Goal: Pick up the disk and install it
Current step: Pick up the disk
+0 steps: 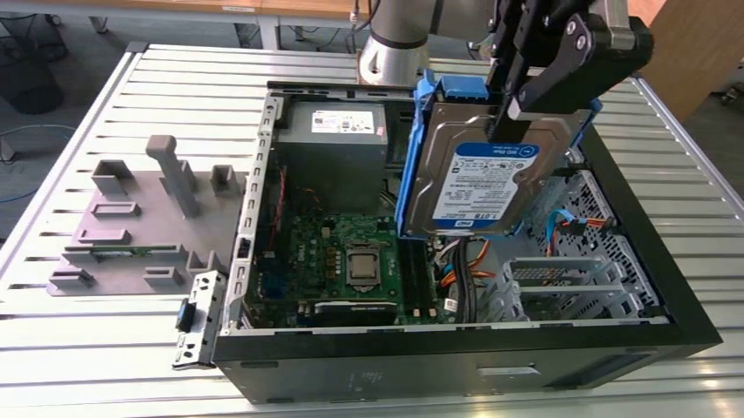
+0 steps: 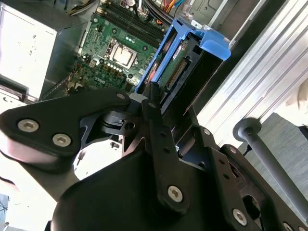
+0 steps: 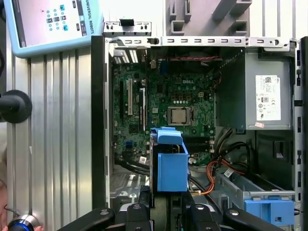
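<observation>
Well, the black metal gripper point(image 1: 514, 117) is clamped tight on the top edge of the flat silver metal hard drive with the white-and-blue label and blue plastic frame point(image 1: 486, 178). The disk hangs in the air over the open black metal computer case point(image 1: 668, 296). In the exterior view it is at about 1 o'clock from the green circuit board point(image 1: 343, 252), and it is tilted, not flat.

What could go wrong? The grip is on one end, so I think the disk could swing or slip out if the arm jerks. Then it would drop on the board or on the orange cables point(image 1: 463, 261), at about 6 o'clock from the disk. If it goes down crooked, the blue frame could bump the case wall or the silver metal cage point(image 1: 564, 279) at about 5 o'clock.

Some things are hard to see. The disk covers part of the case behind it, so I cannot tell which slot it belongs in. In the second wrist view the gripper's black body hides much of the disk point(image 2: 179, 57), and I cannot see how much of the frame the fingers point(image 2: 153, 103) hold.
</observation>
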Robot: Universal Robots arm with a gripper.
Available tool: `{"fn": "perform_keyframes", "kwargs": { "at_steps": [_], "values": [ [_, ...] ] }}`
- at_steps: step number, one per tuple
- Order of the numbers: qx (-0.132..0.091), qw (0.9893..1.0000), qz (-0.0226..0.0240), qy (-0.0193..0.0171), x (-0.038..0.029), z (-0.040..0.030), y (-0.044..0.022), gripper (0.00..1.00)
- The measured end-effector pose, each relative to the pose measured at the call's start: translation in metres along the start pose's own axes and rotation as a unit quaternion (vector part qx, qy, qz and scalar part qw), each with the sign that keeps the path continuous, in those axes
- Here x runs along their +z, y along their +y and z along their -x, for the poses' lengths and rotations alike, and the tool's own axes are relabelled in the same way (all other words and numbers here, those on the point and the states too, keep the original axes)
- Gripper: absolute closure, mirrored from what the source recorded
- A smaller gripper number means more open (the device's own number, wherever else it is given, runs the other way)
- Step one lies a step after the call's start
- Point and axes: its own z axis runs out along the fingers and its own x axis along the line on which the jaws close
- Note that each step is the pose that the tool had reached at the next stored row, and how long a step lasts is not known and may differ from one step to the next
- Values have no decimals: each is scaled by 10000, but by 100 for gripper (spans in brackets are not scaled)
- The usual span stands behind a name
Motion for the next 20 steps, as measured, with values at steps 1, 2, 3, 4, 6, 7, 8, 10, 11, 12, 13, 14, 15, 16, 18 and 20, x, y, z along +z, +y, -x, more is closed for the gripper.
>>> {"fn": "perform_keyframes", "kwargs": {
  "at_steps": [1, 2, 3, 4, 6, 7, 8, 10, 11, 12, 13, 14, 15, 16, 18, 20],
  "values": [
    [4, 10000, 0, -1, 1, -7, -14, 65],
    [6, 10000, 0, 0, 1, -13, -30, 65],
    [8, 10000, 0, 0, 1, -19, -48, 65],
    [10, 10000, 0, 0, 1, -25, -67, 65],
    [12, 10000, 1, -1, 2, -37, -109, 65],
    [13, 10000, 1, 0, 1, -43, -129, 65],
    [14, 10000, 2, 0, 1, -49, -150, 65],
    [15, 10000, 3, 0, 0, -63, -192, 65],
    [16, 10000, 5, 0, 0, -71, -214, 65],
    [16, 10000, 6, 0, 0, -79, -234, 65],
    [17, 10000, 7, 0, 0, -88, -253, 65],
    [18, 10000, 8, 0, 0, -96, -272, 65],
    [19, 10000, 10, 0, -1, -105, -289, 65],
    [20, 10000, 11, 0, -1, -114, -305, 65],
    [22, 10000, 14, 0, -1, -134, -341, 65],
    [23, 10000, 17, 0, -1, -153, -376, 65]
  ]
}}
